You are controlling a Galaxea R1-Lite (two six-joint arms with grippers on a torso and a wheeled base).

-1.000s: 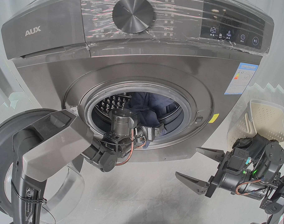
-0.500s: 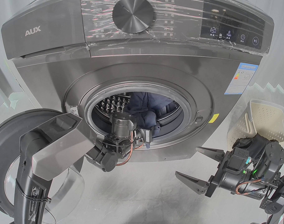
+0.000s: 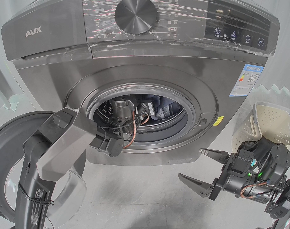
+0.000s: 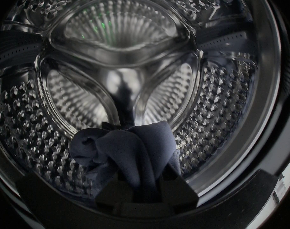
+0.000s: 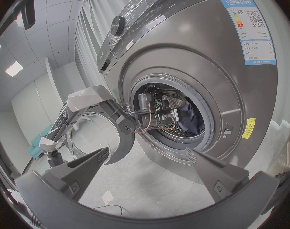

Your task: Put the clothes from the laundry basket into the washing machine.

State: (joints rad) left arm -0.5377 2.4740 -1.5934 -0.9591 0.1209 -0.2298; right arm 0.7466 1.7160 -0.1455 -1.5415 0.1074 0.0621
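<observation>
I have the left gripper [image 4: 145,177] inside the drum [image 4: 215,96] of the washing machine [image 3: 151,70], reached in through the round opening. It is clenched on a dark blue garment [image 4: 135,150]: the cloth is pinched between the two fingers and bunches up just beyond them, low in the drum, against the dimpled metal wall. From the head camera I see the left gripper [image 3: 154,107] past the door ring, with the dark blue garment [image 3: 162,100] just to its right, on the far side of the opening. From the right wrist I see the same dark blue garment [image 5: 188,118] in the right part of the opening.

The door [image 3: 5,150] is swung wide open to the left of the machine, near me.

My right gripper [image 3: 190,163] hangs over the floor at the near right, well apart from the machine's opening. Its jaws are spread wide with nothing between them. The right wrist camera shows the right gripper [image 5: 145,151] facing the front of the washing machine [image 5: 196,58].

The laundry basket [image 3: 272,121] stands on the right, beside the machine. A dark cloth [image 3: 254,145] lies at its near edge, partly hidden by the right arm.
</observation>
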